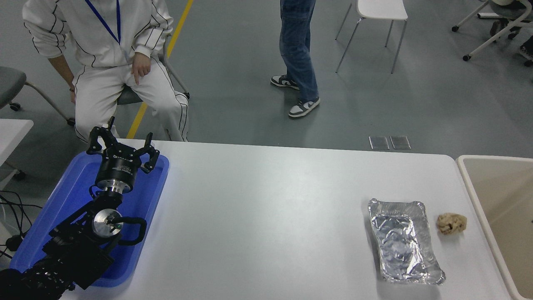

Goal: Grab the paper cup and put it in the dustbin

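no cup anywhere in view: not on the surface (266, 200), not seen in the bin (499, 200) at the right edge, whose floor is only partly in frame. left end effector (121, 146) parked over the blue tray (62, 200), fingers spread, empty. right arm out of view. foil tray (402, 239) and brown paper ball (451, 223) lie near the bin, just beside each other. a seated person and a standing one beyond the far edge. judgement: a paper cup is light and crushes easily; take it gently round the wall below the rim.
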### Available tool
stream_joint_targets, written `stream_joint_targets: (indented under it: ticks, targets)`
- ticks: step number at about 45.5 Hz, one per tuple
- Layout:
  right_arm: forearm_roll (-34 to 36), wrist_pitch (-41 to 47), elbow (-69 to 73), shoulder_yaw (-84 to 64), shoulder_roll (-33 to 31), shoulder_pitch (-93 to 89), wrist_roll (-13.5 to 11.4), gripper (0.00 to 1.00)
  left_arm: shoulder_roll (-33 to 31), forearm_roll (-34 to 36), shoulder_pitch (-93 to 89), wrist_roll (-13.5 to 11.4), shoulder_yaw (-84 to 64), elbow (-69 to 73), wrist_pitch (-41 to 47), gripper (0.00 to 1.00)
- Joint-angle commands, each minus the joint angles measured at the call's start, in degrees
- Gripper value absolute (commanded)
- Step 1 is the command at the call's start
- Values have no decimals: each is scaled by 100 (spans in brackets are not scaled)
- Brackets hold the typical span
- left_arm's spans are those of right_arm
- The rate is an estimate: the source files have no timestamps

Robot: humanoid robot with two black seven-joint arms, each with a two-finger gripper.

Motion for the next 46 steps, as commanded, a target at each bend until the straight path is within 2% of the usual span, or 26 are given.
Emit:
stream_joint_targets:
  ticks: [1,9,18,24,32,46]
  targets:
    - [-13,603,1416,-1503,-408,1613,1,100,0,0,-1,8,0,0,-2,100]
    - [-13,1807,1979,-2813,-365,2985,1,100,0,0,-1,8,0,0,-2,100]
    - [-22,3205,2138,-3464,-329,4057,1,100,0,0,-1,8,0,0,-2,100]
    - [-31,4067,2436,-4158,153,4919,1,100,0,0,-1,8,0,0,7,100]
    - [-31,4366,3059,-4888,1049,5867,1,100,0,0,-1,16,0,0,7,100]
    - [-31,4366,3948,-4704,1832,6704,1,100,0,0,-1,8,0,9,7,100]
